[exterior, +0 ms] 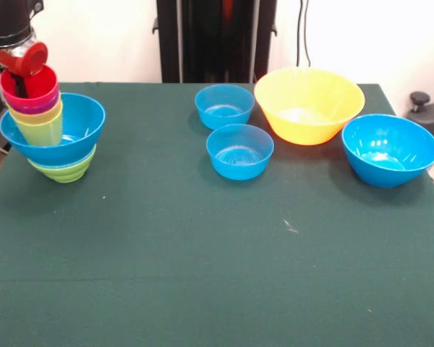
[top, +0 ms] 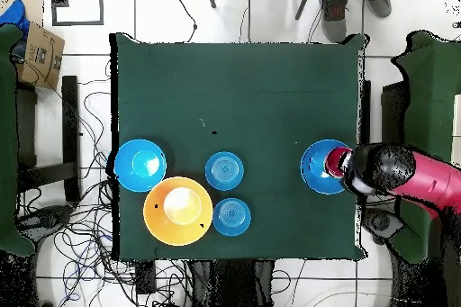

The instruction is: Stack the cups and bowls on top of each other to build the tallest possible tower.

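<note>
Table (exterior: 202,275): dark green cloth cover, a few pale specks
Large bowl (exterior: 309,103): yellow, glossy, paler at the bottom inside
Large bowl at one table edge (exterior: 389,149): bright blue, glossy
Two small bowls (exterior: 239,150) (exterior: 224,105): translucent blue, faint rings inside
Stack at the other edge: lime green bowl (exterior: 64,169) lowest, blue bowl (exterior: 54,130) on it, then nested cups (exterior: 35,108) – lime green, yellow, purple, red uppermost
Arm (top: 410,175): red and black; a red round part shows above the cups
Floor (top: 261,6): white tiles, dark cables
Shoes (top: 353,2) at the overhead edge: grey
Cardboard box (top: 40,53): brown
</note>
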Robot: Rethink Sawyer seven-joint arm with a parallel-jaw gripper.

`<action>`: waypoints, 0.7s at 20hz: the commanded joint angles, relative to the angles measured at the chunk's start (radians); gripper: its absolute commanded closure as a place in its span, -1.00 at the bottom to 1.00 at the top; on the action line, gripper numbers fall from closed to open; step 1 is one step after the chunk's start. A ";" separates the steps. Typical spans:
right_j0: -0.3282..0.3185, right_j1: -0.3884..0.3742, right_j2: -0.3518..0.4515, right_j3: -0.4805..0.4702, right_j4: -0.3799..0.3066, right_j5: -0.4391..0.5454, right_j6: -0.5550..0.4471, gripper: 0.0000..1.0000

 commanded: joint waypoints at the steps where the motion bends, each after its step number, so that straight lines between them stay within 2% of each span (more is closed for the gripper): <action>1: -0.090 0.002 0.218 0.081 0.042 -0.150 -0.189 1.00; 2: -0.104 -0.020 0.241 0.118 -0.031 -0.296 -0.193 -1.00; 5: -0.075 -0.014 0.201 0.098 0.005 -0.254 -0.100 -1.00; 14: -0.085 -0.014 0.218 0.097 -0.011 -0.245 -0.091 -1.00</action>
